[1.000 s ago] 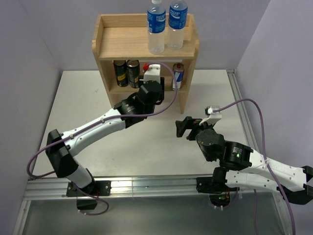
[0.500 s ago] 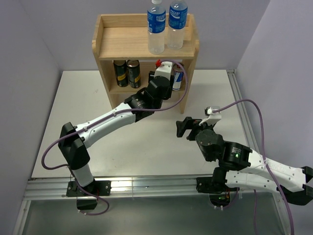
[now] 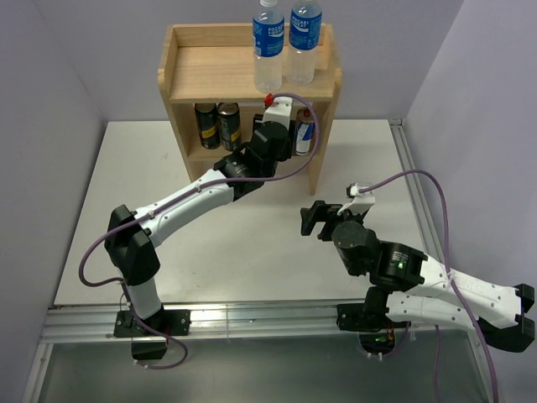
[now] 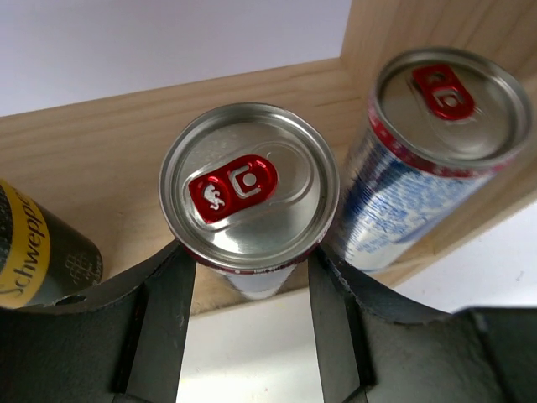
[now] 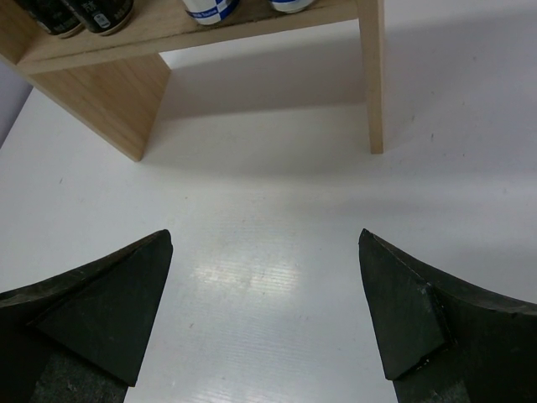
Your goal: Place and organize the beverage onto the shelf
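Note:
The wooden shelf (image 3: 210, 71) stands at the back of the table. My left gripper (image 3: 280, 126) reaches into its lower tier. In the left wrist view the left gripper (image 4: 247, 277) is shut on a silver can with a red tab (image 4: 243, 197), upright over the front edge of the lower board (image 4: 109, 151). A blue and silver can (image 4: 436, 151) stands close on its right, and also shows in the top view (image 3: 305, 130). My right gripper (image 3: 315, 220) is open and empty above the table, its jaws wide apart in the right wrist view (image 5: 264, 294).
Two water bottles (image 3: 268, 46) (image 3: 304, 42) stand on the shelf's top board at the right. Two dark cans (image 3: 207, 124) (image 3: 228, 124) stand at the left of the lower tier; one shows at the left in the left wrist view (image 4: 42, 252). The shelf's right leg (image 5: 371, 75) faces the right gripper.
My left arm has stretched forward and to the right, carrying the can under the top board toward the blue and silver can. The right arm has barely moved.

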`<state>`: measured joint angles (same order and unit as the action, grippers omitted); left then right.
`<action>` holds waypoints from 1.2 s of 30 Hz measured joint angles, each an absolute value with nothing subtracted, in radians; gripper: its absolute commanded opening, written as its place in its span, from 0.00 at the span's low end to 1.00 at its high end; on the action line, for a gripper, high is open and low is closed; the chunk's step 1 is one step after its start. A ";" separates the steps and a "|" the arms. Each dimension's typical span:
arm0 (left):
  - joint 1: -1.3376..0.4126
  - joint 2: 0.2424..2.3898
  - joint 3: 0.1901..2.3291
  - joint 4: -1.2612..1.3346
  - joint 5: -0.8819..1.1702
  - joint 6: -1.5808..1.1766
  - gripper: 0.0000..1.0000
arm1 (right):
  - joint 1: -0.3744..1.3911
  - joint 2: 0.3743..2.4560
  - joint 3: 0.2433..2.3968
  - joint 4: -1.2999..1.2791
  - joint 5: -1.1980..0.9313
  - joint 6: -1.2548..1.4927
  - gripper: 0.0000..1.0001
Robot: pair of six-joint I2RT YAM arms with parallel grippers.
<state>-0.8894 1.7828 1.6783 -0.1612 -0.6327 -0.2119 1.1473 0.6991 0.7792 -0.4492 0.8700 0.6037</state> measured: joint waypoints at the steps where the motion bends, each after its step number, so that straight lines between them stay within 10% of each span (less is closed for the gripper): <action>1: -0.885 1.785 1.682 -0.161 -0.632 -0.210 0.00 | 1.147 0.702 0.779 -0.448 0.870 0.603 0.99; 13: -0.851 1.812 1.705 -0.140 -0.603 -0.204 0.04 | 1.132 0.725 0.778 -0.426 0.850 0.598 0.99; 22: -0.849 1.813 1.704 -0.138 -0.598 -0.206 0.42 | 1.125 0.733 0.778 -0.412 0.844 0.593 0.99; 36: -0.838 1.813 1.689 -0.109 -0.571 -0.228 0.12 | 1.121 0.742 0.778 -0.411 0.843 0.594 0.99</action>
<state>-0.8383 1.8126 1.6890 -0.1093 -0.5709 -0.2283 1.1210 0.7422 0.7776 -0.4107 0.8433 0.5938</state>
